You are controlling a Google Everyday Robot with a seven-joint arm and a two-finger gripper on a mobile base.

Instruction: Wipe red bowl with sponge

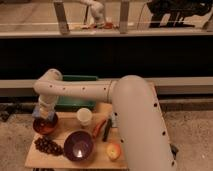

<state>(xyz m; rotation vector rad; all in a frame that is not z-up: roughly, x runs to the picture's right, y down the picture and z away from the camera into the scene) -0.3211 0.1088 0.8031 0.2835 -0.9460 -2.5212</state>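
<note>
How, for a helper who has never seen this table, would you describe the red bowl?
Start at the small wooden table, then go to its left edge, behind the dark grapes. The red bowl sits there right under the gripper; it is glossy red-orange and smaller than the purple bowl beside the grapes.

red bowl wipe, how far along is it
Done: the sponge is off the table, up at the hand. In hand: the hand sits right over the red bowl at the table's left side, so wiping looks begun or about to begin. Left: I cannot tell how much of the bowl is wiped.
</note>
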